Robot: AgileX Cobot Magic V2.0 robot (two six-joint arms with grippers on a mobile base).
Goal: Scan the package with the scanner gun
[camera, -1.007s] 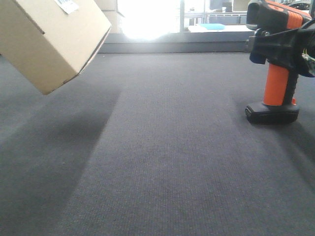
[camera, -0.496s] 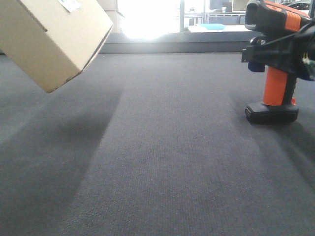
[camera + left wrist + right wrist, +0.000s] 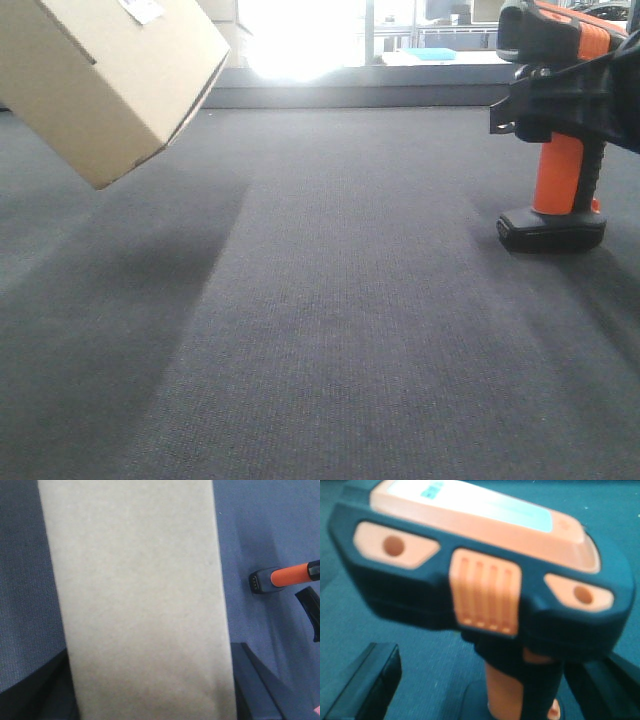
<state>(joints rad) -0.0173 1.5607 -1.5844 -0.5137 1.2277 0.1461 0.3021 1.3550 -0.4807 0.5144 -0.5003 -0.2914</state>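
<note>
The package (image 3: 110,80), a plain tan box with a white label (image 3: 140,10) on its upper face, hangs tilted above the surface at the upper left. In the left wrist view it fills the space between the dark fingers (image 3: 252,680) of my left gripper (image 3: 145,690), which is shut on it. The scanner gun (image 3: 560,170) stands upright on its black foot at the right. My right gripper (image 3: 550,105) straddles its orange handle (image 3: 512,695) just under the head, open, with the left finger (image 3: 365,685) well clear of the handle.
Dark grey carpet-like surface (image 3: 340,300) runs from front to back. A low ledge (image 3: 350,95) under bright windows closes the far side. More cardboard boxes (image 3: 225,25) stand at the back left, and a white table with a blue item (image 3: 435,53) behind.
My right gripper has slid left around the scanner gun's handle; the gun stays standing on its foot. The package has hardly moved.
</note>
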